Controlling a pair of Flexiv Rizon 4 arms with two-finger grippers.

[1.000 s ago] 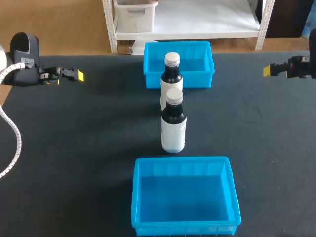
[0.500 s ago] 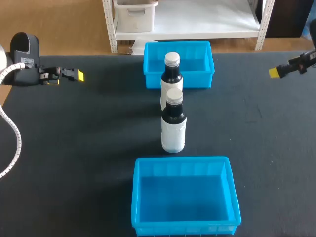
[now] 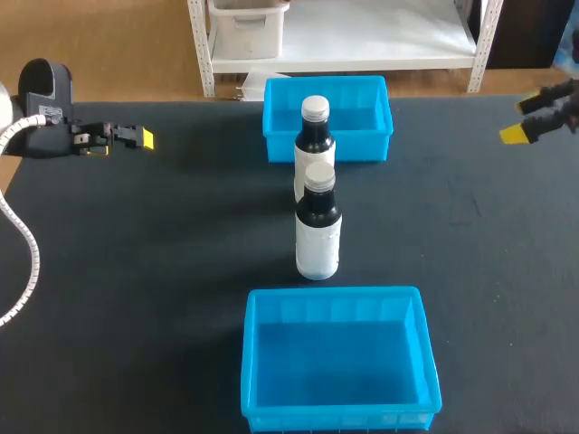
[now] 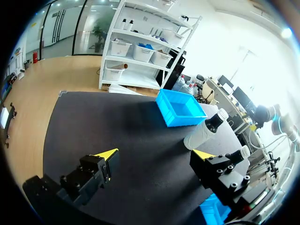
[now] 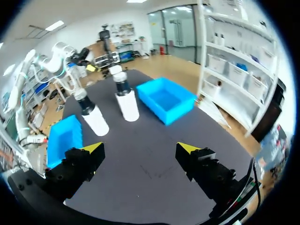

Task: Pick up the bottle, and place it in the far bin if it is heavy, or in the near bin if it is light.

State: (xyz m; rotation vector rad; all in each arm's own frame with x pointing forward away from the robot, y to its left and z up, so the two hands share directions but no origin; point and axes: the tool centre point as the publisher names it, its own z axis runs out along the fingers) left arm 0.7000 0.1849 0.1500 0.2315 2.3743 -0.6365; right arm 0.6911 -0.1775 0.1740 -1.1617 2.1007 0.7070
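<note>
Two dark bottles with white labels and white caps stand upright in a line on the black table. The far bottle (image 3: pixel 315 136) (image 4: pixel 205 131) (image 5: pixel 126 98) is just in front of the far blue bin (image 3: pixel 375 136) (image 4: pixel 180 108) (image 5: pixel 164 99). The near bottle (image 3: pixel 317 231) (image 5: pixel 91 116) stands between it and the near blue bin (image 3: pixel 339 303) (image 5: pixel 63 136). My left gripper (image 3: pixel 136 137) (image 4: pixel 157 154) hangs open at the far left, well away from both bottles. At the far right edge my right gripper (image 3: pixel 522 120) (image 5: pixel 140 147) is open, tilted and holding nothing.
Both bins hold nothing. Wide stretches of bare table (image 3: pixel 181 235) lie between each gripper and the middle row of bottles and bins. In the left wrist view the near bottle's cap (image 4: pixel 243 151) peeks out behind one of its fingers.
My right gripper has risen slightly and tilted from level to slanted, still open. The left arm, bottles and bins have not moved.
</note>
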